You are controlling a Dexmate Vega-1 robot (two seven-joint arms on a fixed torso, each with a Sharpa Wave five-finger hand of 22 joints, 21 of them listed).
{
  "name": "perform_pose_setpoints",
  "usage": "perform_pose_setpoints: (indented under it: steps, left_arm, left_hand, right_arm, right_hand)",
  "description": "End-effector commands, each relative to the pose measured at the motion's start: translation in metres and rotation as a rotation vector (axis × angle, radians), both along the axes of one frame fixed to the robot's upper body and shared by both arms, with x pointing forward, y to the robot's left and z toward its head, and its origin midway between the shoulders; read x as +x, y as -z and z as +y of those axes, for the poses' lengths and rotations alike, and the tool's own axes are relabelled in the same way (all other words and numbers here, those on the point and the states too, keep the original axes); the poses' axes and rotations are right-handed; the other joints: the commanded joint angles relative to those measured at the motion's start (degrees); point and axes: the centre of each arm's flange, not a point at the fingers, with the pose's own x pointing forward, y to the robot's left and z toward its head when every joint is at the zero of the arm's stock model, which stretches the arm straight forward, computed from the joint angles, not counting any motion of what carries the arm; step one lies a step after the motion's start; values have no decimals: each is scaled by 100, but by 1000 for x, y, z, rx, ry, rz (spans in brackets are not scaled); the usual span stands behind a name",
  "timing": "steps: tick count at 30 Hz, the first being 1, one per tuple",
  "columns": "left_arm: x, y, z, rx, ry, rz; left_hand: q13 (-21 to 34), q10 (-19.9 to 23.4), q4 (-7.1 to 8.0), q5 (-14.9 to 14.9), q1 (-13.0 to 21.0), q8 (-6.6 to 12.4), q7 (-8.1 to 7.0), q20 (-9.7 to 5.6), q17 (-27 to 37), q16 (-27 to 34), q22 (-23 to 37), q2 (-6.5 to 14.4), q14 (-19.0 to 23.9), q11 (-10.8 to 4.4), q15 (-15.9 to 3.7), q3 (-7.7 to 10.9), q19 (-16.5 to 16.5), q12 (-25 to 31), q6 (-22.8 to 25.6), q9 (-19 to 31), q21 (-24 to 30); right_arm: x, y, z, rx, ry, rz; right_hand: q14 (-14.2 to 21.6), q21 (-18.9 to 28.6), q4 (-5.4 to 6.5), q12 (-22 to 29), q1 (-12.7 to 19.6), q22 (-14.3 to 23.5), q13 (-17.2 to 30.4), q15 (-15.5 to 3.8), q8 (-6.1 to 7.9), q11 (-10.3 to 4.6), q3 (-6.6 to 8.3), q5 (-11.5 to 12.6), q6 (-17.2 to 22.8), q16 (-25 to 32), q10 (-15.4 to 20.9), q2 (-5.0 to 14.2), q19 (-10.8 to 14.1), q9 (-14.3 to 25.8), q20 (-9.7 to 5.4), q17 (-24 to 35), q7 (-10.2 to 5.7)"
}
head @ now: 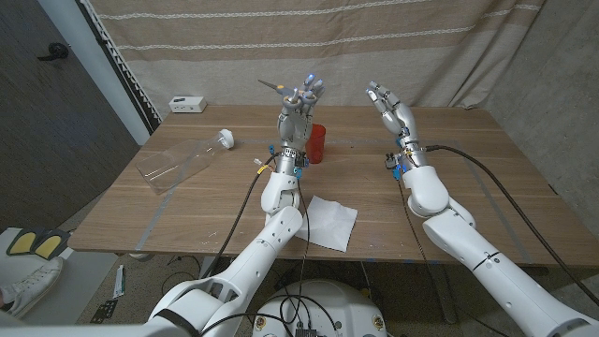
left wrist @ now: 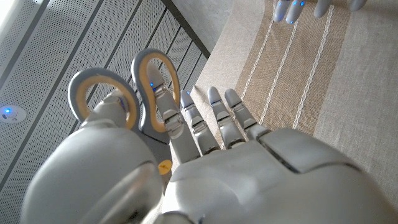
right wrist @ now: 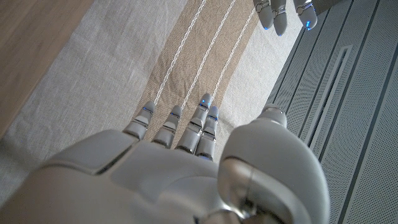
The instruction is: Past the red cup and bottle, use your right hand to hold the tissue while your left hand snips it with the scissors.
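White tissue (head: 329,222) lies flat on the table (head: 449,150) near its front edge, between the arms. The raised left hand (head: 299,105) grips the scissors (left wrist: 127,93) above the red cup (head: 317,143); the right hand (head: 391,106) is raised, fingers spread, holding nothing. A clear bottle (head: 182,161) lies left.

A wooden table (head: 468,178) spreads across the head view, and behind it hangs a beige curtain (head: 281,56) with pale woven stripes. On the table at the back left sits a small white box (head: 187,104). Down on the floor at the left, there's a white sneaker (head: 26,281) beside yellow-and-black pedals (head: 36,245).
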Motion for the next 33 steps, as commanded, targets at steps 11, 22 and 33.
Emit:
perform_pose_setpoints:
  steps: [11, 22, 33]
  left_arm:
    - [0, -4, 4, -2, 0, 15]
    - [2, -4, 4, 34, -1, 2]
    - [1, -6, 1, 74, 7, -32]
  left_hand:
    - [-129, 253, -191, -23, 279, -125, 81, -379, -78, 17, -1, -144, 204, 1, -1015, 49, 148, -82, 113, -9, -51]
    - [-212, 59, -549, -213, 1140, -415, -107, -424, -136, -28, 34, -42, 228, 2, -1025, 303, 102, -197, -643, 31, -57]
    - [-253, -302, -386, -549, 1512, -442, -223, -352, -162, -87, 70, 394, 112, 10, -1017, 615, 22, -250, -1465, 76, 6]
  right_arm:
    - [7, 2, 5, 3, -14, 16]
    - [10, 1, 4, 10, -15, 14]
    - [11, 0, 5, 11, -12, 11]
  right_hand:
    - [-12, 8, -40, -13, 22, 8, 0, -794, -11, 16, -21, 44, 83, 33, 62, 44, 30, 0, 18, -6, -13]
    - [-9, 5, -48, -15, 30, 7, -1, -777, -10, 16, -15, 44, 97, 35, 69, 50, 31, 0, 21, -13, -13]
    - [-5, 3, -54, -18, 37, 7, -1, -784, -13, 15, -8, 45, 98, 37, 70, 56, 31, 0, 20, -18, -17]
